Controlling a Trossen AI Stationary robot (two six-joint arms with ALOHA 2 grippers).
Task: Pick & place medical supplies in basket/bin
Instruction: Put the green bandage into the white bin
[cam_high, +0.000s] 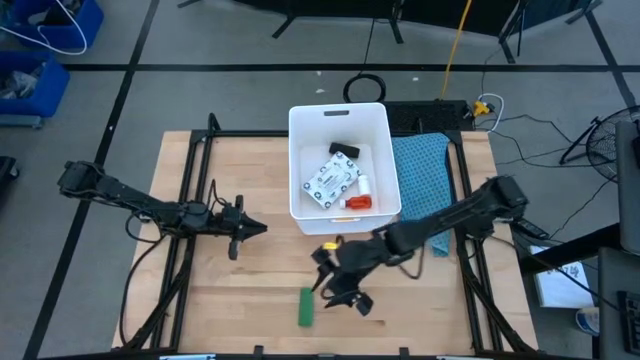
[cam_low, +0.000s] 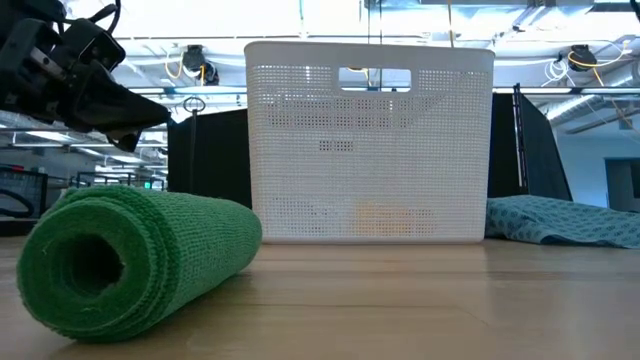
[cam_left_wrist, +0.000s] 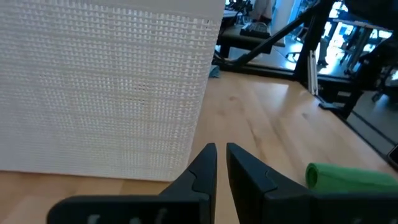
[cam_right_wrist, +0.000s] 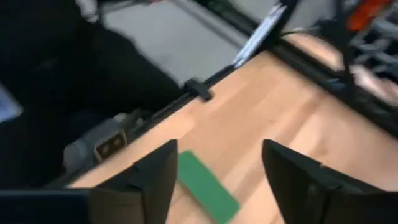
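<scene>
The white basket (cam_high: 340, 118) stands at the table's far middle. It holds a white packet with print (cam_high: 330, 182), a red bottle with a white cap (cam_high: 357, 202), a black piece (cam_high: 343, 150) and a small white piece (cam_high: 364, 184). A green roll (cam_high: 305, 307) lies on its side near the table's near edge, and it also shows in the low view (cam_low: 130, 260). My right gripper (cam_right_wrist: 217, 168) is open and hovers just right of and above the green roll (cam_right_wrist: 205, 186), touching nothing. My left gripper (cam_high: 252, 228) is shut and empty, left of the basket, pointing at its wall (cam_left_wrist: 106, 87).
A blue-green cloth (cam_high: 422, 180) lies on the table against the basket's right side, partly under my right arm. Black frame rails (cam_high: 190, 200) run along the table's left and right sides. Bare wood (cam_high: 240, 300) lies left of the green roll.
</scene>
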